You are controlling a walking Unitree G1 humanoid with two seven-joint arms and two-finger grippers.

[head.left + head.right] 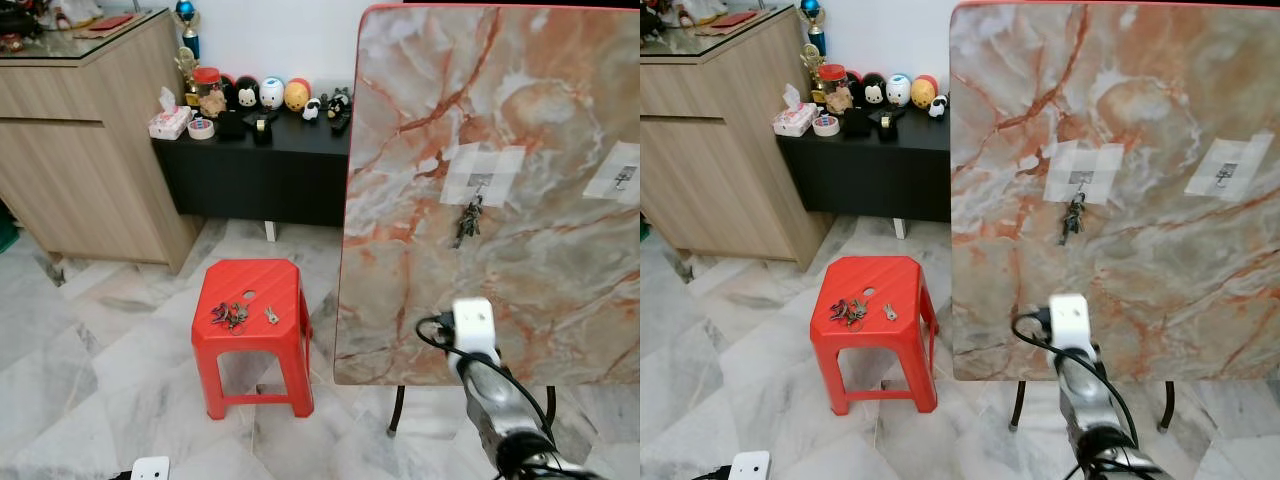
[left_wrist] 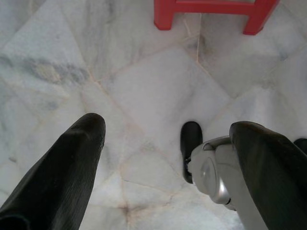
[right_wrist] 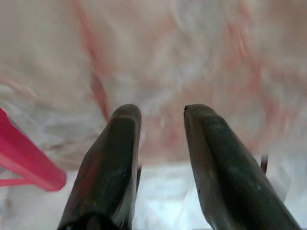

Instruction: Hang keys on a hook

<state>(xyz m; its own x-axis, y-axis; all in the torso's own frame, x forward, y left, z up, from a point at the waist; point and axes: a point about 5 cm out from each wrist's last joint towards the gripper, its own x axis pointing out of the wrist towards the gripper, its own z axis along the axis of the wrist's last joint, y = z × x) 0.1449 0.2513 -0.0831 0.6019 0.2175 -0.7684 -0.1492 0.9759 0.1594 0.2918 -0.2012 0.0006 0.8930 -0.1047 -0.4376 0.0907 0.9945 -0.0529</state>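
Marble board (image 1: 520,150) stands upright with one bunch of keys (image 1: 468,220) hung on the left hook (image 1: 482,186); my right gripper (image 3: 160,143), narrowly parted and empty, points low at it. Loose keys (image 1: 230,317) on red stool (image 1: 250,300), close together: light, jangly; I'd pinch the ring.
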